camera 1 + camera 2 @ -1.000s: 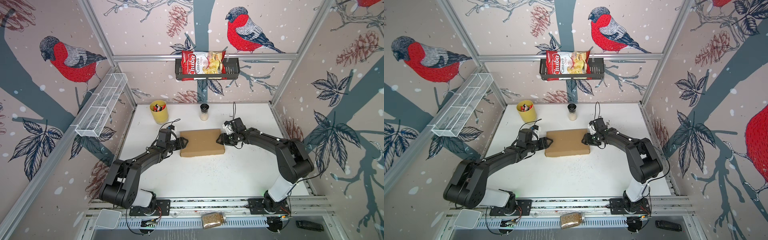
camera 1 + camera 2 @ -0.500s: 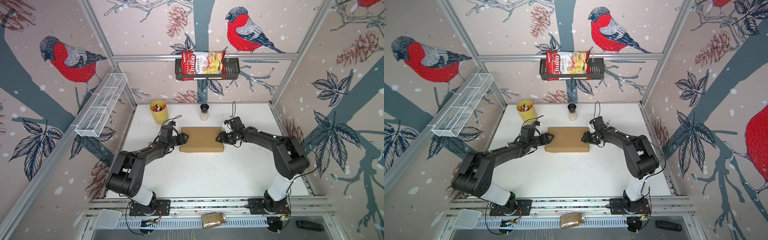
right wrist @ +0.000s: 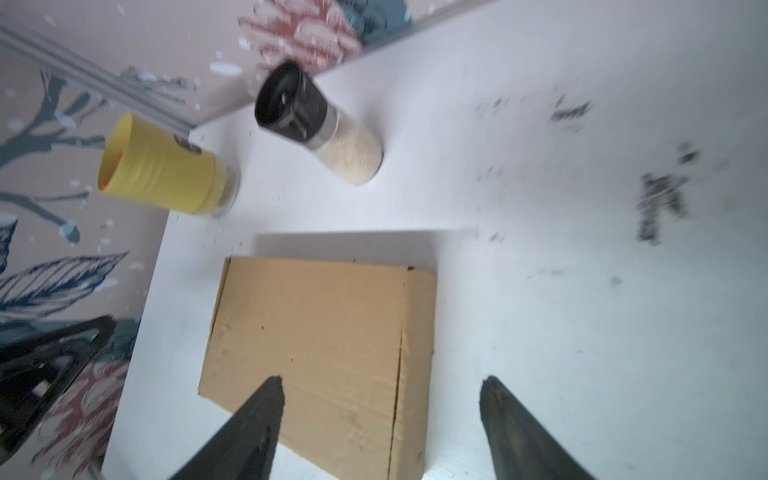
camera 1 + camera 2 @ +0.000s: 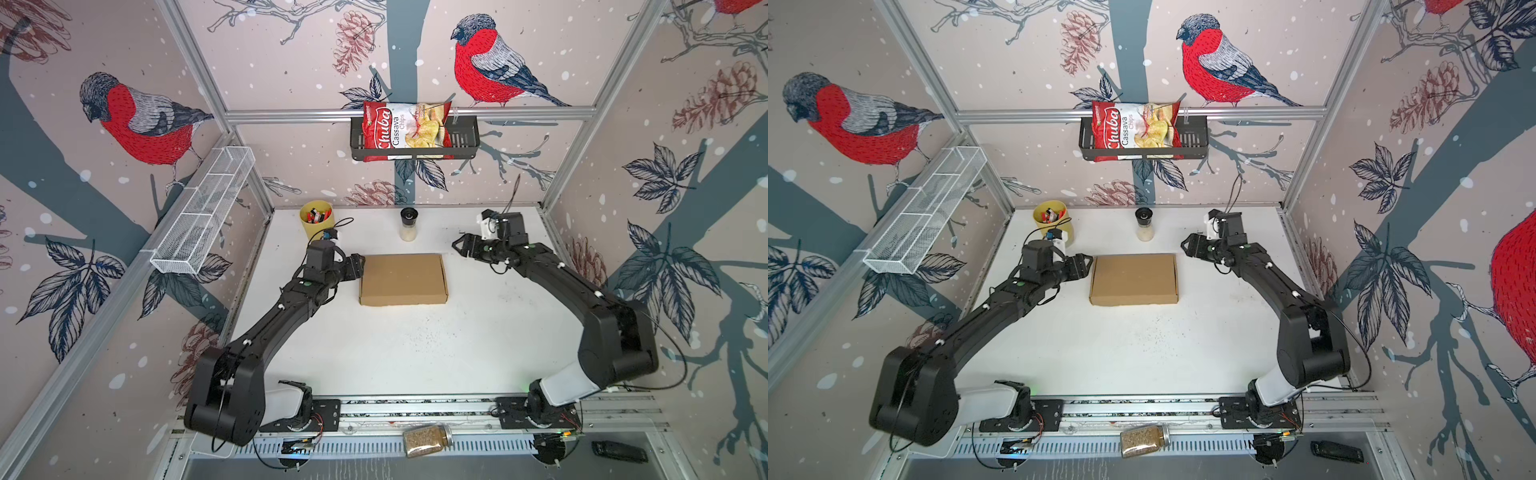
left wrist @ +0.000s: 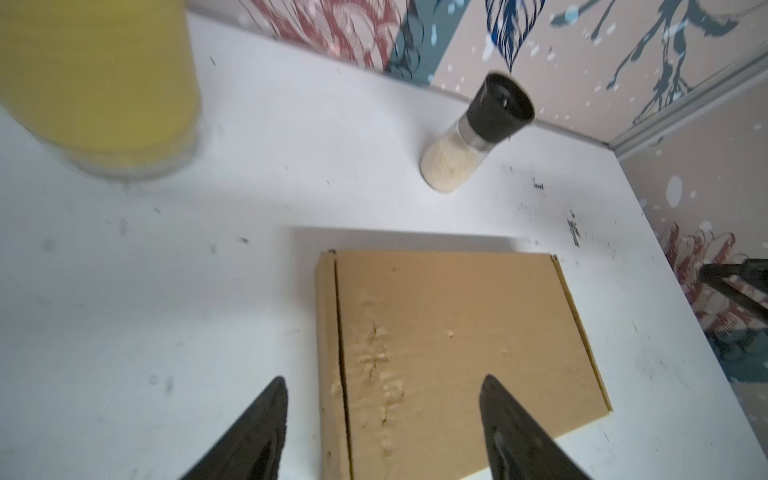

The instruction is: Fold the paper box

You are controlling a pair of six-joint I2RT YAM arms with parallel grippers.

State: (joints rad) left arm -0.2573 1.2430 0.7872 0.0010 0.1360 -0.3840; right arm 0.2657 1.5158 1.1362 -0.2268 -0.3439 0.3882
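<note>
The paper box (image 4: 403, 279) (image 4: 1133, 279) lies shut and flat on the white table (image 4: 415, 353), a plain brown cardboard mailer. My left gripper (image 4: 360, 266) (image 4: 1087, 264) hovers open at the box's left end. In the left wrist view its gripper (image 5: 383, 382) has one finger over the table and one over the lid of the box (image 5: 457, 332), holding nothing. My right gripper (image 4: 458, 245) (image 4: 1187, 245) is open and empty, apart from the box's far right corner. The right wrist view shows the box (image 3: 324, 332) beneath the gripper (image 3: 381, 380).
A yellow cup (image 4: 316, 218) of pens and a black-capped grinder (image 4: 408, 224) stand behind the box. A black wall basket (image 4: 463, 139) holds a chips bag. A white wire shelf (image 4: 203, 216) hangs on the left wall. A jar (image 4: 428, 438) lies on the front rail.
Both grippers were pressed against the box's ends; both have opened wider and come away. The right arm has drawn back to the right; the box sits slightly farther back, squared up.
</note>
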